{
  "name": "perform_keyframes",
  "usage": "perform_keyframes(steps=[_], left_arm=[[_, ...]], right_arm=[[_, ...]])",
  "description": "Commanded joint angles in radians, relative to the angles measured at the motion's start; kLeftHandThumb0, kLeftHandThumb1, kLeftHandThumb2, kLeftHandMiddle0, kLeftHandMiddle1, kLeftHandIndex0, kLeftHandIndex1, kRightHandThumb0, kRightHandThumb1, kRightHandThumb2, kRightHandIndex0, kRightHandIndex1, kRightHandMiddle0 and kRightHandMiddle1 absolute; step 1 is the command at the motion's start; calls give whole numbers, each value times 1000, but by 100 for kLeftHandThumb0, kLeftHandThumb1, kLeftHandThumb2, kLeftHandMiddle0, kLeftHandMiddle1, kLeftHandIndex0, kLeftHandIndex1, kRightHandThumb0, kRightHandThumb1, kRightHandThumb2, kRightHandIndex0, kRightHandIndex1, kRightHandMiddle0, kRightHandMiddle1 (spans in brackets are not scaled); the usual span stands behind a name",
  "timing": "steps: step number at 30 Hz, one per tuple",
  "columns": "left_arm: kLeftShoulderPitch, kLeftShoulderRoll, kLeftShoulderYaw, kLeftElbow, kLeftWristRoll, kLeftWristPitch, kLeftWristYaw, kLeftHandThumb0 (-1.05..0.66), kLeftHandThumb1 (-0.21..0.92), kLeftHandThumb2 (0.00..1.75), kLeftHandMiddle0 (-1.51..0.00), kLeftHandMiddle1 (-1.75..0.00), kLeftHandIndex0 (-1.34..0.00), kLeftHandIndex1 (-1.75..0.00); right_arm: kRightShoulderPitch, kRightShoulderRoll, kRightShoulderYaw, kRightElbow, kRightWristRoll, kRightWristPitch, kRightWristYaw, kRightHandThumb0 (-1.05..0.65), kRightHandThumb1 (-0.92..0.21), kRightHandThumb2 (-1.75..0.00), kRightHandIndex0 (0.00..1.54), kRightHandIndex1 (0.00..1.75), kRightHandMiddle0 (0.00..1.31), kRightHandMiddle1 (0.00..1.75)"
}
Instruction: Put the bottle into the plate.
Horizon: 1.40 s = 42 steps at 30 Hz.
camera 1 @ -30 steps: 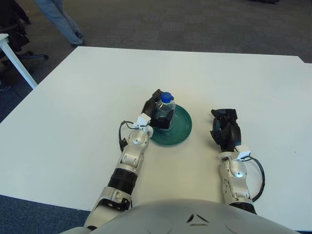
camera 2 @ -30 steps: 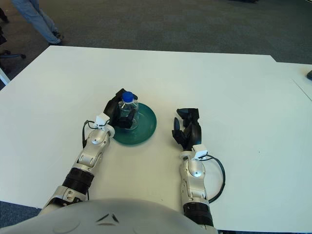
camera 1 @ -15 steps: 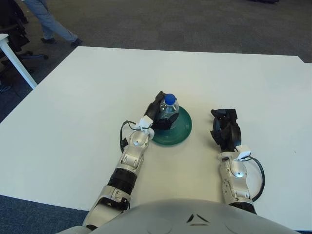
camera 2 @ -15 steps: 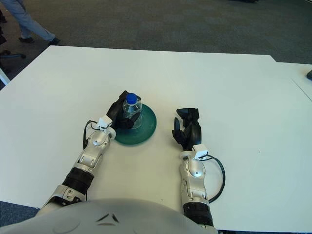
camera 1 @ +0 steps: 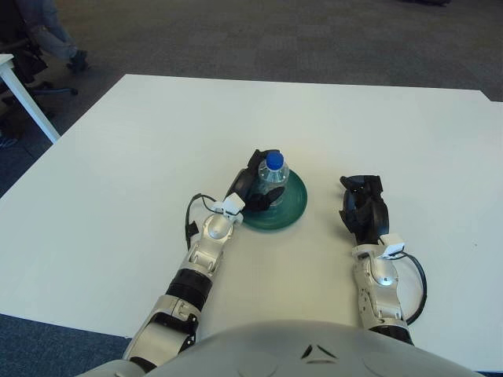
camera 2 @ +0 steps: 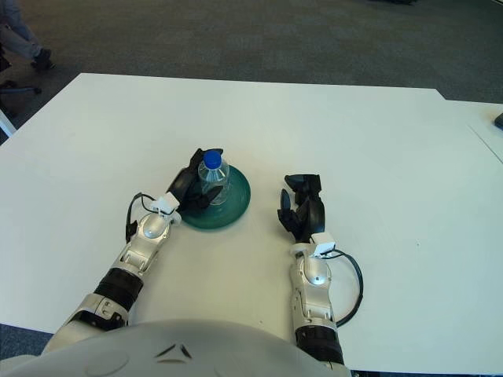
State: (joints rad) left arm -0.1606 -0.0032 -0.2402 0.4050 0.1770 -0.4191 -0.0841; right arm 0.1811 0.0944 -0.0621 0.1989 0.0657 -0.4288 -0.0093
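Observation:
A clear plastic bottle [camera 1: 273, 174] with a blue cap stands upright on the dark green plate [camera 1: 289, 212] in the middle of the white table. My left hand [camera 1: 253, 185] is at the plate's left rim, right beside the bottle. Its fingers are spread on either side of the bottle's left flank, and their grip looks loosened. My right hand [camera 1: 362, 206] rests on the table to the right of the plate, relaxed and holding nothing.
The white table [camera 1: 141, 141] stretches wide around the plate. Another table's edge [camera 1: 16, 82] and an office chair stand at the far left, and a person's legs [camera 1: 47, 31] show at the top left on the dark carpet.
The bottle has gone from held upright in my left hand to standing free on the plate. My left forearm has drawn slightly back and left and the fingers have spread. The person has walked further left.

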Motion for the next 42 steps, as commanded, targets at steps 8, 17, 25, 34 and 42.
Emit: perform_keyframes(steps=[8,17,25,34,42], left_arm=[[-62,20,4,43,18,-33,-13,-105,92,60,0,0,0,-1],[-33,41,11,-11,-3,-104,-31,-105,92,60,0,0,0,0],[-49,30,23,-7,10,-85,1,-105,92,62,0,0,0,0],[-76,7,52,31,-103,-98,-75,-105,92,70,0,0,0,0],[-110,3,82,55,-228,-200,-187,-105,92,79,0,0,0,0]], right_arm=[[41,11,-10,96,10,17,-2,-35,-92,-53,58,92,19,175],[34,6,-11,98,2,38,-8,-35,-92,-53,54,89,18,175],[33,9,-11,93,-2,44,-19,-35,-92,-53,54,88,19,175],[33,9,-8,89,-7,49,-32,-35,-92,-53,52,86,18,175],[29,8,-4,84,-15,59,-44,-35,-92,-53,50,86,19,175]])
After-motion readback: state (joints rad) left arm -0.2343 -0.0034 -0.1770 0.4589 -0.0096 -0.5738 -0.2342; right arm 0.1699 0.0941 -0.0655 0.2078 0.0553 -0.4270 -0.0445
